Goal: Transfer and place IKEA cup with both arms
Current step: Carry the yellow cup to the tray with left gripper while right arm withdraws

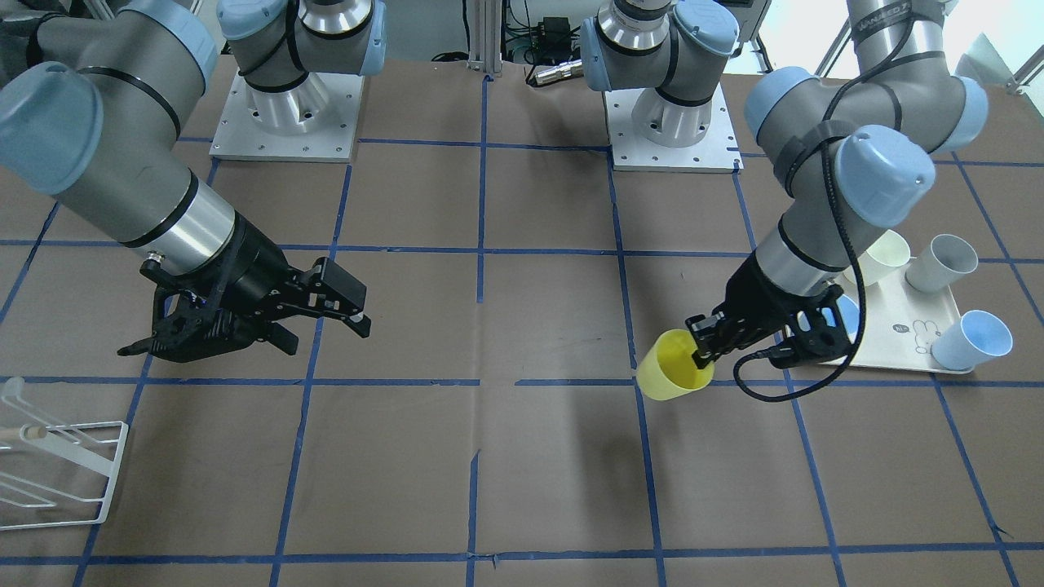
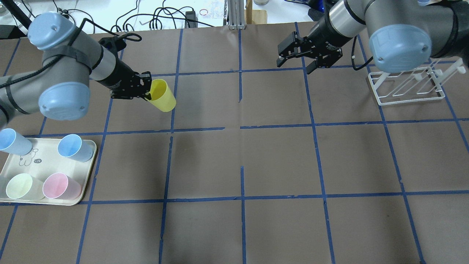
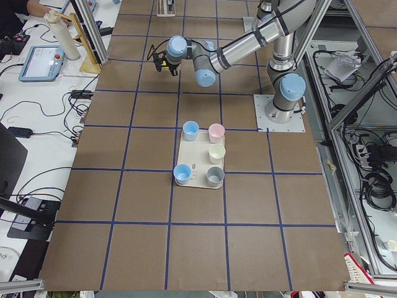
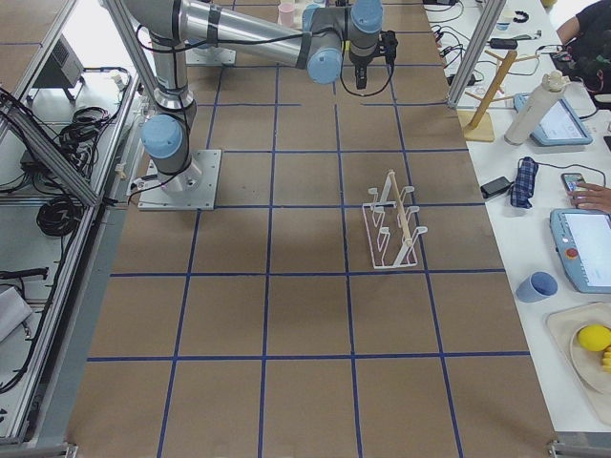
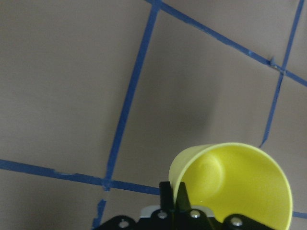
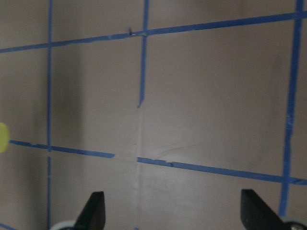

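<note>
IKEA cup (image 2: 164, 97), bright yellow, tilted w/ rim pinched by left gripper (image 2: 148, 93); right gripper (image 2: 296, 65) spread wide.

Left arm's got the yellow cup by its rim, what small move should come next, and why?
Probably carry the IKEA cup a little toward the cup tray: the left gripper pinches its rim, cup tilted, while the right one is open and well apart from it.
</note>
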Available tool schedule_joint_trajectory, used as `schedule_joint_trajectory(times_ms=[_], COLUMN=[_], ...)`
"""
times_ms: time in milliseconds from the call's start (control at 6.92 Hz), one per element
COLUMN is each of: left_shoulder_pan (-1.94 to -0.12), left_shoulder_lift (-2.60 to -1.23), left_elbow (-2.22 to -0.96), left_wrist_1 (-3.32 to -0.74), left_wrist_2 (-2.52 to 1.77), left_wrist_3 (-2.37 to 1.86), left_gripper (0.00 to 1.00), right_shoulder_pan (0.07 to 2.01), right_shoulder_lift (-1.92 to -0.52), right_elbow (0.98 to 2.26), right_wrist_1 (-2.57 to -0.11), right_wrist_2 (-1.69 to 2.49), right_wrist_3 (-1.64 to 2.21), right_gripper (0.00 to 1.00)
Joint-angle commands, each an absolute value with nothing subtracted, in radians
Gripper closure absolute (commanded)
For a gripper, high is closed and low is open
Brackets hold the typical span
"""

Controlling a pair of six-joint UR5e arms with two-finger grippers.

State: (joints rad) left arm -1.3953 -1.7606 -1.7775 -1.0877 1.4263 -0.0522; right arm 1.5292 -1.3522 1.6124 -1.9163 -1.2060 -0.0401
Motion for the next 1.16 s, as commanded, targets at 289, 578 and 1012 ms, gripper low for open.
schedule_joint_trajectory(times_ms=[289, 578, 1012], left_shoulder_pan=[-1.027, -0.867, -0.819], left_shoulder_lift=[-1.753, -1.810, -1.893], left_elbow=[-1.536, -1.537, -1.629], left_wrist_1=[-1.471, -1.460, -1.245], left_wrist_2=[1.592, 1.583, 1.586], left_wrist_3=[0.515, 0.792, 0.899], left_gripper=[1.00, 1.00, 1.00], right_shoulder_pan=[1.528, 1.526, 1.526], right_shoulder_lift=[-1.350, -1.361, -1.362], right_elbow=[1.602, 1.577, 1.566], right_wrist_1=[-1.914, -1.888, -1.890], right_wrist_2=[-1.451, -1.453, -1.448], right_wrist_3=[-0.043, -0.043, -0.043], right_gripper=[0.00, 0.00, 0.00])
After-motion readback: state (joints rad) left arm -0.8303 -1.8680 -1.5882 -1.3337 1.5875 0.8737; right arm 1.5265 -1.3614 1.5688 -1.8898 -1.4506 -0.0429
